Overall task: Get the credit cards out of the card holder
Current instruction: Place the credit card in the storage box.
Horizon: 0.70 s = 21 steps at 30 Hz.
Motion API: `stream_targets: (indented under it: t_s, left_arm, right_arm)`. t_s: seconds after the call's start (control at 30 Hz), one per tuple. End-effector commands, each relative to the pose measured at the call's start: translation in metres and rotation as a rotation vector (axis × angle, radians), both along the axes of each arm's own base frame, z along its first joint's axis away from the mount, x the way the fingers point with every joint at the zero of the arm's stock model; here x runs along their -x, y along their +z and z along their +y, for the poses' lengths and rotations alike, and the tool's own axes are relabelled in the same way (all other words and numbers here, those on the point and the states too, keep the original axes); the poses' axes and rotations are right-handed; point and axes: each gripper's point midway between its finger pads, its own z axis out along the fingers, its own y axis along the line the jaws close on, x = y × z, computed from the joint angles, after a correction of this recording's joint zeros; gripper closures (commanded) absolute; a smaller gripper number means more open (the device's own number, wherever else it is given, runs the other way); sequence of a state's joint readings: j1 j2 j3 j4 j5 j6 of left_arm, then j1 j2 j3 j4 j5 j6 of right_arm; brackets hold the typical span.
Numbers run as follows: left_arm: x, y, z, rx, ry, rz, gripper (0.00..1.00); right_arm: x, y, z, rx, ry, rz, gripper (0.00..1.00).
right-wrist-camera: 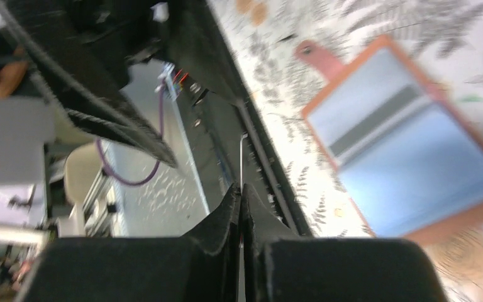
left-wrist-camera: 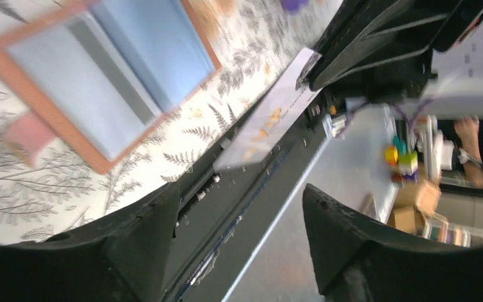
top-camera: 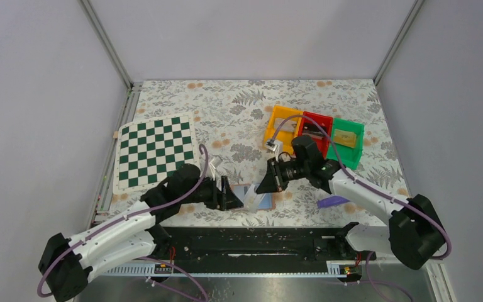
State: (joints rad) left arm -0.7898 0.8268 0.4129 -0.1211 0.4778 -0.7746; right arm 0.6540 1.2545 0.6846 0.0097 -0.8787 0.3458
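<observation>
**Right pincer clamps one card; holder lies open between the arms**

Nearest the arm bases, a black rail [top-camera: 258, 242] runs along the table's [top-camera: 239, 100] near edge. Just beyond it the two pincers face each other over the fern-patterned cloth. The left pincer [left-wrist-camera: 239, 211] stands with its jaws wide apart and nothing between them. The right pincer [right-wrist-camera: 242, 192] is pressed shut on a credit card [left-wrist-camera: 267, 119], a whitish one with orange marks. Its own camera sees that card edge-on (only a thin pale line rising from the fingertips). From the left wrist the card is seen slanting over the rail, apart from the holder.

The card holder [right-wrist-camera: 409, 163] lies flat on the table and is spread open. It has a tan border, pale-blue panels inside and a grey strip down the fold, and its strap tab sticks out to one side. It sits between the two pincers, and neither touches it. Whether more cards remain in its pockets I cannot tell.

To the right, near the right arm, lies a small purple object [top-camera: 333, 201]. Farther back on the left is the green-and-white chessboard [top-camera: 154, 151]. Farther back on the right stand three bins in a row: orange [top-camera: 281, 115], red [top-camera: 317, 119] and green [top-camera: 351, 129].
</observation>
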Motion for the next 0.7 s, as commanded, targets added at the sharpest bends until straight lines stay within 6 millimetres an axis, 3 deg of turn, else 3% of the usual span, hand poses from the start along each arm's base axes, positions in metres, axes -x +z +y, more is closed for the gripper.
stream_targets:
  t_s: [0.0,0.07,0.1,0.27,0.37,0.53,0.67]
  left_arm:
    - [-0.043,0.022,0.031,-0.163,0.218,-0.167,0.24]
    - [-0.053,0.028,0.045,-0.217,0.288,-0.206,0.06]
    - [-0.057,0.031,0.052,-0.241,0.319,-0.227,0.02]
    - [-0.071,0.042,0.076,-0.336,0.414,-0.304,0.01]
    - [-0.068,0.044,0.078,-0.352,0.399,-0.298,0.01]
    - [-0.059,0.053,0.080,-0.380,0.327,-0.314,0.01]
    - [-0.057,0.054,0.091,-0.422,0.322,-0.340,0.01]
  right_arm:
    - [-0.047,0.015,-0.024,0.100,-0.248,-0.056,1.00]
    - [-0.068,0.017,-0.038,0.144,-0.363,-0.077,1.00]
    - [-0.083,0.018,-0.049,0.182,-0.445,-0.105,1.00]
    - [-0.141,0.024,-0.092,0.265,-0.768,-0.162,1.00]
    - [-0.181,0.033,-0.116,0.268,-0.950,-0.191,1.00]
    - [-0.239,0.050,-0.137,0.245,-1.144,-0.230,1.00]
    - [-0.277,0.052,-0.143,0.228,-1.253,-0.233,1.00]
